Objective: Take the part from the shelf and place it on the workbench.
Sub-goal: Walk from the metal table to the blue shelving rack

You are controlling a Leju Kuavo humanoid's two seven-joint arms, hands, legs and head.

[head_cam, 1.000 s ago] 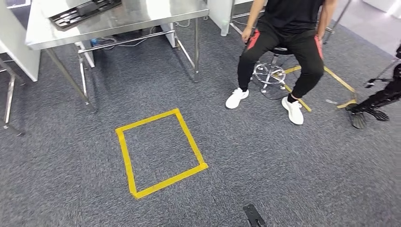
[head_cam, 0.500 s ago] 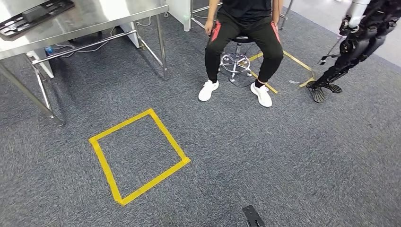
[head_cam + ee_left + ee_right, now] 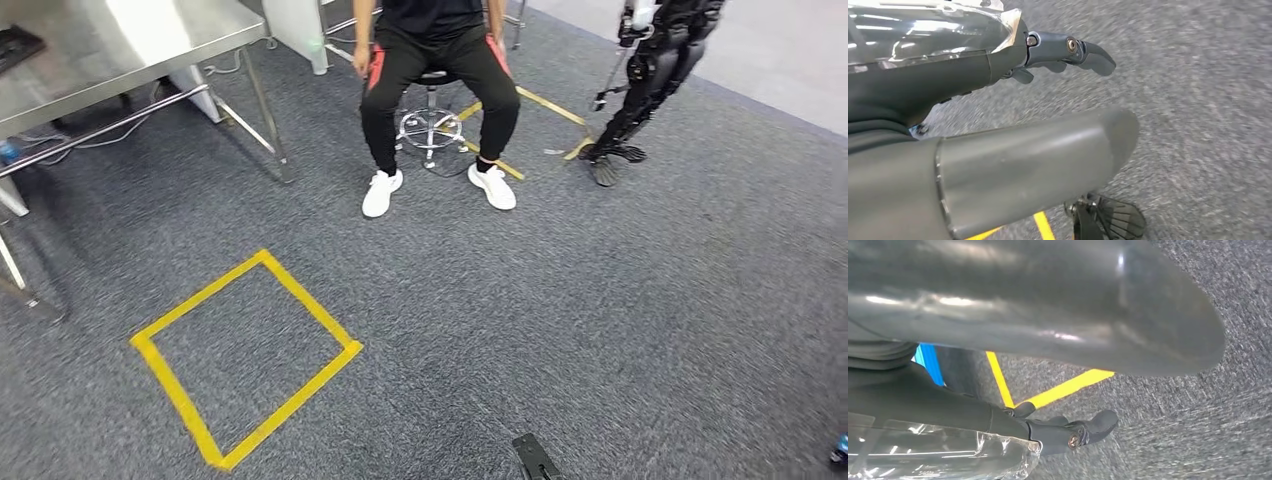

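Overhead, the head view looks down on grey carpet (image 3: 600, 300) with a yellow tape square (image 3: 310, 300) marked at the near left. The steel workbench (image 3: 150, 40) stands at the far left. A dark flat part (image 3: 15, 45) lies on its top at the very edge of the picture, mostly cut off, so its shape cannot be made out. To the right of the workbench, a person (image 3: 430, 60) in black trousers and white shoes sits on a wheeled stool (image 3: 430, 125) with both feet on the carpet. Farther right, another dark robot (image 3: 650, 70) stands on the carpet near strips of yellow tape.

The left hand (image 3: 973, 75) hangs over the carpet in its wrist view. Its dark fingers (image 3: 1083, 50) reach out nearly straight and its thick grey thumb (image 3: 1038, 160) is set well apart from them. Bare carpet shows in the gap between, and the hand grips nothing.

The right hand (image 3: 948, 410) looks much the same in its own wrist view. Its fingers (image 3: 1088, 427) are stretched out, its thumb (image 3: 1048, 305) is spread away from them, and it holds nothing. Yellow tape and carpet lie beyond it.
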